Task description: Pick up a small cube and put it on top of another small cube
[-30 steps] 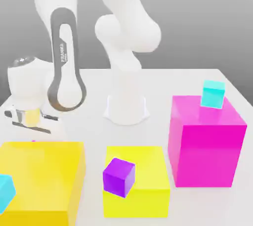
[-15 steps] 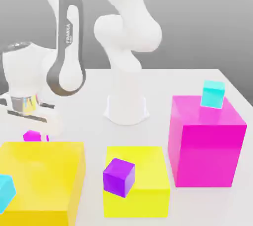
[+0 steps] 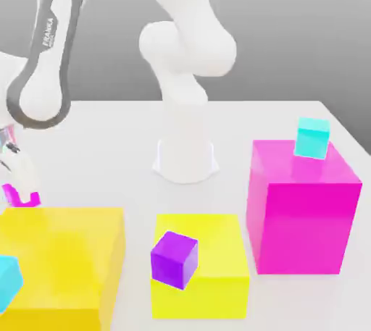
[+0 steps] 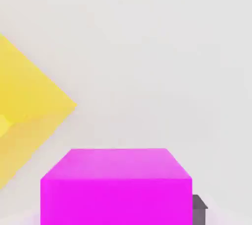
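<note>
At the exterior view's far left edge, my gripper (image 3: 18,190) is shut on the small cube (image 3: 10,193), a tiny bright magenta-pink one, just behind the large yellow block (image 3: 61,264) and level with its top. In the hand view the small cube (image 4: 115,187) sits close up between my fingers, and one grey fingertip (image 4: 199,209) shows beside it. Other small cubes rest on blocks: a purple one (image 3: 174,258) on the smaller yellow block (image 3: 210,250), a cyan one (image 3: 312,137) on the large magenta block (image 3: 301,210), and another cyan one (image 3: 6,282) on the large yellow block.
The arm's white base (image 3: 185,159) stands mid-table behind the blocks. A corner of the large yellow block (image 4: 24,111) shows in the hand view beside the white table (image 4: 147,47). White table (image 3: 130,170) lies open between the base and the blocks.
The gripper rose from the table with the small magenta cube, then swung toward the exterior view's left edge. The other cubes and blocks stayed put.
</note>
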